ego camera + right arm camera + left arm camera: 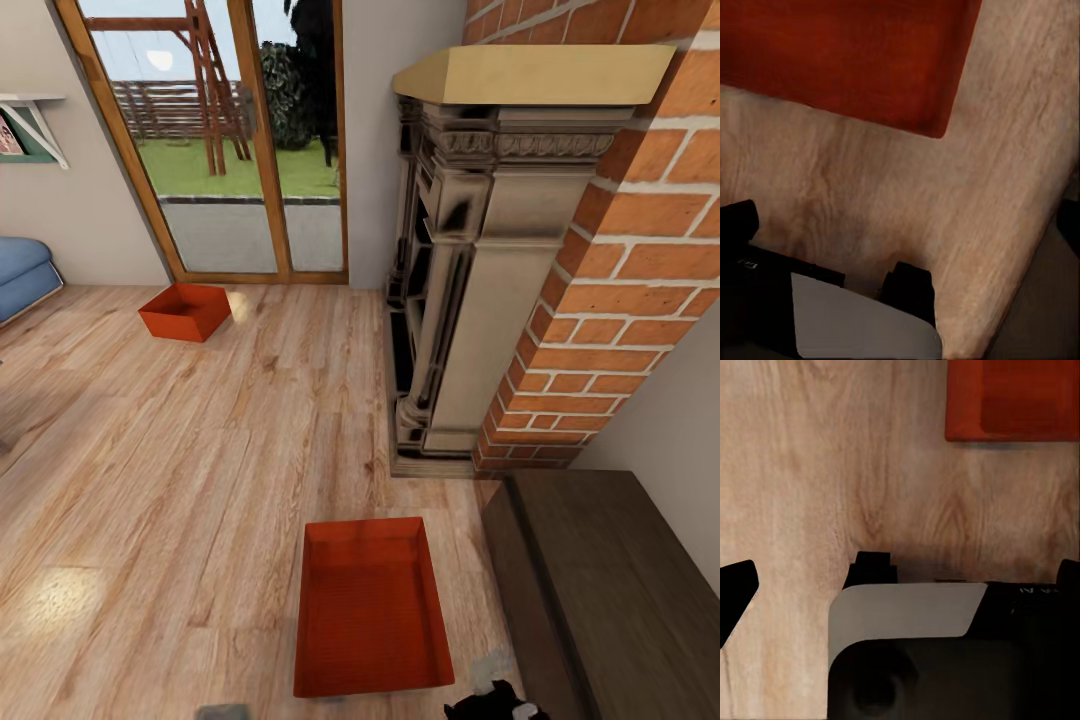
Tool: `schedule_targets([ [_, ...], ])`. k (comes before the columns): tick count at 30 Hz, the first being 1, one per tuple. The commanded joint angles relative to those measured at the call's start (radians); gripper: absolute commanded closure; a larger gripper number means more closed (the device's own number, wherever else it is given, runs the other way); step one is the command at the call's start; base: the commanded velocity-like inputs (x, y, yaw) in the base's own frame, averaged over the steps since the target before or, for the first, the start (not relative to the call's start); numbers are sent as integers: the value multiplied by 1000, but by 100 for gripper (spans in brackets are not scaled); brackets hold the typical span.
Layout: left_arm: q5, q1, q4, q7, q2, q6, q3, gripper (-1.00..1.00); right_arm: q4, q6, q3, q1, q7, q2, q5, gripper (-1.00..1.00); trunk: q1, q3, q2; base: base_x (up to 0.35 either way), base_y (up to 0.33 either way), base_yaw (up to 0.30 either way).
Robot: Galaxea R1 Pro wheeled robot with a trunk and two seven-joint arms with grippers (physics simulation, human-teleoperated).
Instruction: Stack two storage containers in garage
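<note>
The living room has a light wood-plank floor [200, 450]. One orange-red storage container [370, 610] lies flat on the planks at about 6 o'clock in the head view, close to the robot, its open top facing up and its long side running away from the camera. The second storage container [185, 311] sits on the planks farther off at about 10 o'clock, well apart from the first, near the wood-framed glass doors [215, 140]. A brick fireplace [620, 300] with a carved surround stands at 2 o'clock, and a dark wooden cabinet [610, 590] fills the 4 o'clock corner. A piece of blue sofa [22, 272] shows at 9 o'clock.

The left wrist view shows a corner of the near container [1012, 401] on the planks, beyond the robot's base. The right wrist view shows the same container [847, 56], likewise apart from the arm. Whether either end effector is spread or pressed together, I cannot tell; neither is pinching a container.
</note>
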Motion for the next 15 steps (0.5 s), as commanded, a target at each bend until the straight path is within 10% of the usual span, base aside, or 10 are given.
schedule_targets([
  [1,5,-12,-4,1,-2,13,1,-100,-2,8,5,-12,-1,-1,-14,-100,0,-1,0,0,0,0],
  [15,-5,-444,295,6,-88,41,1,-100,7,67,6,-266,-78,0,-71,-100,0,-1,0,0,0,0],
])
